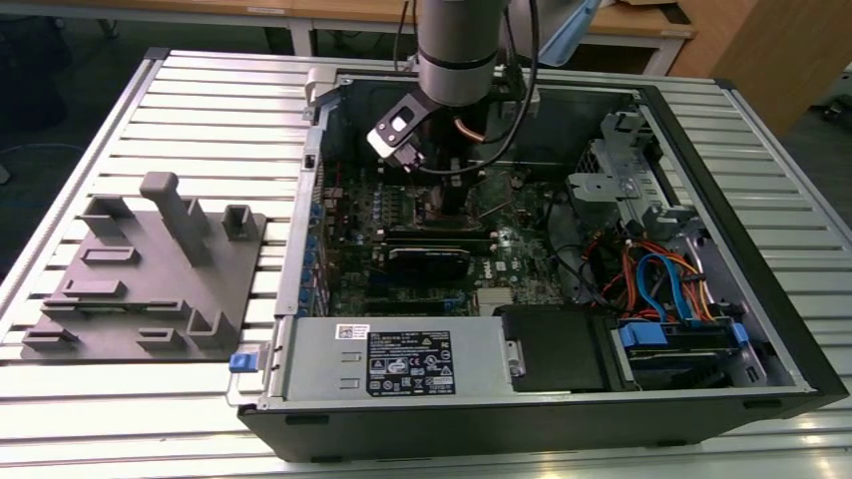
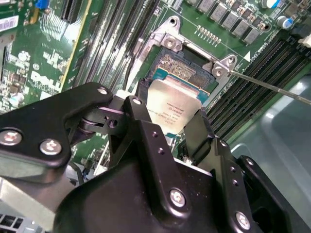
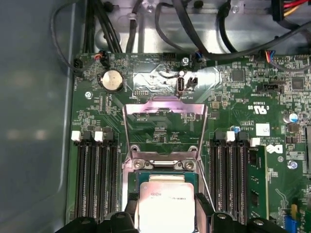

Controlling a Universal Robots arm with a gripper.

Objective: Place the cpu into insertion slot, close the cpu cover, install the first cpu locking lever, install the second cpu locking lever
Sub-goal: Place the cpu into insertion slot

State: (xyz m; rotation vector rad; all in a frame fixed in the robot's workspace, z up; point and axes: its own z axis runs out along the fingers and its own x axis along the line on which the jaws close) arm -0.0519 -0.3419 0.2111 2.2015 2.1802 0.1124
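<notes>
The cpu, a pale silver square chip, sits between my black fingers with my gripper shut on its two sides. In the second wrist view the cpu hangs over the insertion slot, whose dark pin field and silver rim show past the chip's far edge. I cannot tell whether the chip touches the slot. The cpu cover stands swung open behind the slot. A thin wire locking lever sticks out from a slot corner. In the exterior view my gripper is down inside the computer case.
Black memory slots flank the socket on both sides, one holding a green memory stick. A coin battery lies beyond the cover. Cables, drive cages and the power supply crowd the case. A grey fixture block stands outside the case, on the exterior view's left.
</notes>
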